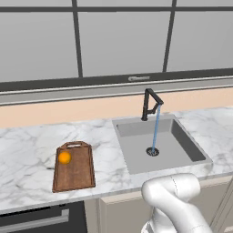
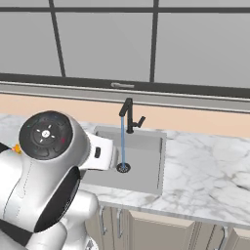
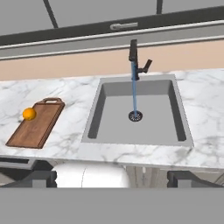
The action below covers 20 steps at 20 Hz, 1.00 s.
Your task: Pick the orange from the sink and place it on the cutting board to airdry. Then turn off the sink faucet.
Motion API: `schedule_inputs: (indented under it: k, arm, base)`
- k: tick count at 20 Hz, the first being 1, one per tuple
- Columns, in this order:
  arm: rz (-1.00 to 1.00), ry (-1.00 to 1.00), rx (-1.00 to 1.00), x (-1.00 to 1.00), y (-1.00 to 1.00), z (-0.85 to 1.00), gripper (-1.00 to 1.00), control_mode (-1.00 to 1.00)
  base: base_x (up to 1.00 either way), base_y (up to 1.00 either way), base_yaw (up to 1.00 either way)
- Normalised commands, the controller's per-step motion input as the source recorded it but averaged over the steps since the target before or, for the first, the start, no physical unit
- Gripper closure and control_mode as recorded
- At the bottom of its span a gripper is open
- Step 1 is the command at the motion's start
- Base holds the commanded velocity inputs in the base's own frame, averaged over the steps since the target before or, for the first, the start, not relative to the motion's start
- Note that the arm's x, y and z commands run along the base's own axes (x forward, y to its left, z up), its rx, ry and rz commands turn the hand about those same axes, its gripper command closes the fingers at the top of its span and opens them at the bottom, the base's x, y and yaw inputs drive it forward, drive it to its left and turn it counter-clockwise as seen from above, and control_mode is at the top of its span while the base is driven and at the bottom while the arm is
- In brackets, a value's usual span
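The orange (image 1: 64, 157) rests on the dark brown cutting board (image 1: 77, 173), near its handle end, on the counter left of the sink (image 1: 136, 157). The hand view shows the same: orange (image 3: 29, 113) on the board (image 3: 37, 129), sink (image 3: 113, 127) in the middle. The black faucet (image 1: 148, 104) (image 3: 134, 61) stands behind the basin, and a thin blue stream of water (image 1: 155, 129) falls from its spout onto the drain (image 1: 153, 152). My gripper (image 3: 112, 178) is open, held back from the counter's front edge, its dark fingertips (image 3: 41, 177) wide apart with nothing between them.
White marble counter (image 1: 27, 145) runs both sides of the sink, with a beige backsplash and a large window behind. Cabinet fronts (image 2: 161, 229) lie below the counter edge. My arm's bulky white links (image 2: 49, 166) hide the left counter in the right base view.
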Motion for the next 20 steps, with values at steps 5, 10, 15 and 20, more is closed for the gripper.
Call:
schedule_inputs:
  k: [5,10,15,20]
  arm:
    - [0.04,0.00,0.03,0.32,-0.19,-0.02,-1.00,-1.00]
    - [0.06,-0.01,0.03,0.06,-0.15,-0.24,-1.00,-1.00]
    - [0.07,-0.08,0.05,0.02,-0.22,-0.25,-1.00,-1.00]
    - [0.10,-0.08,0.06,0.23,-0.26,-0.03,-1.00,-1.00]
  base:
    - [0.00,0.00,0.00]
    - [0.00,0.00,0.00]
    - [0.00,0.00,0.00]
    - [0.00,0.00,0.00]
